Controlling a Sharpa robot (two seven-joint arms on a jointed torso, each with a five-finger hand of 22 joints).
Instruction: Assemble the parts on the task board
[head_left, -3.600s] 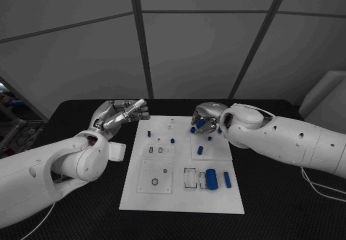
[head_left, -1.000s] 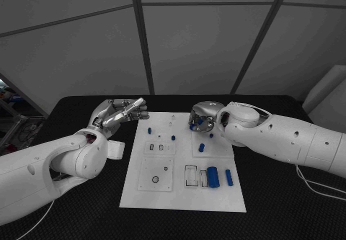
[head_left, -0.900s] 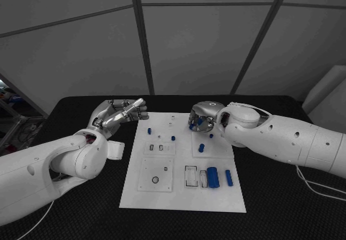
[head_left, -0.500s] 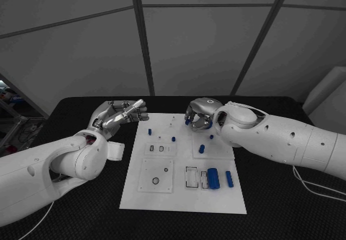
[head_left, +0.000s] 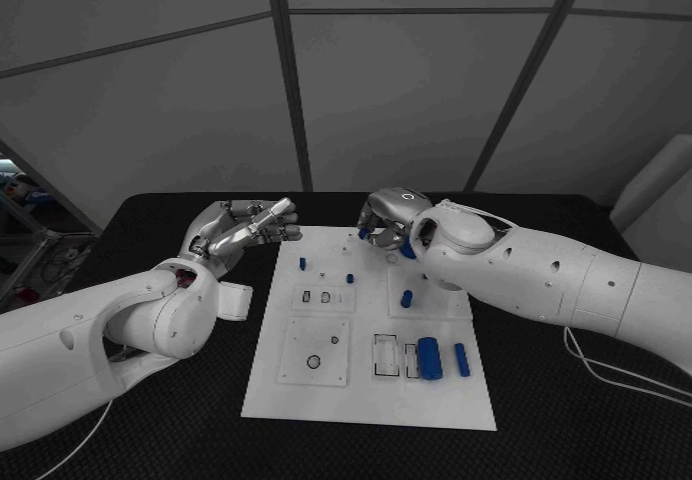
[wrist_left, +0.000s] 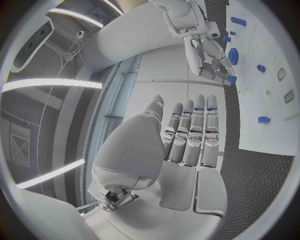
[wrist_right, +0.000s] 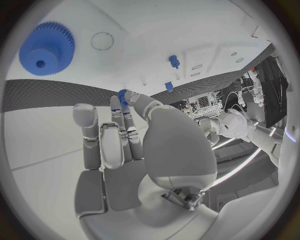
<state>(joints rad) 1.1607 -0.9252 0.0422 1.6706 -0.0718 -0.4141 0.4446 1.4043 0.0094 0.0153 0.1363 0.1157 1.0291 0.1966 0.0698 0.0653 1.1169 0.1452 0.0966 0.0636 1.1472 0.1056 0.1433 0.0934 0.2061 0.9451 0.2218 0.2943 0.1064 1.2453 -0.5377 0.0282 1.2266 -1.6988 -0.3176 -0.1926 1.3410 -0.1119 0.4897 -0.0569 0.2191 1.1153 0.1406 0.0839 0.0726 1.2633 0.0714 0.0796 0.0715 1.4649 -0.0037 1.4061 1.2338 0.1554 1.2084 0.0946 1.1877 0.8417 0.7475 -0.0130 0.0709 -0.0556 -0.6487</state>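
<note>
The white task board (head_left: 368, 395) lies in the middle of the black table. My right hand (head_left: 387, 222) hovers over its far edge and pinches a small blue gear (wrist_right: 122, 93) between thumb and fingertip. A larger blue gear (wrist_right: 47, 48) lies flat on the board close by that hand, also seen as the blue gear (wrist_left: 234, 55). Two blue pegs (head_left: 302, 265) (head_left: 349, 278) stand in the board's far left part. A short blue piece (head_left: 407, 297) lies mid-board. A thick blue cylinder (head_left: 428, 357) and a thinner one (head_left: 462, 360) lie near the right side. My left hand (head_left: 245, 225) hangs beyond the board's far left corner, fingers stretched out (wrist_left: 194, 132), holding nothing.
Recessed plates with slots and holes (head_left: 315, 352) (head_left: 381, 355) take up the board's left and near middle. Black matting (head_left: 577, 400) surrounds the board on all sides. Grey wall panels rise behind the table's far edge.
My right hand has moved left along the board's far edge, from the far right part towards the far middle, still with the small blue piece. The left hand has stayed put.
</note>
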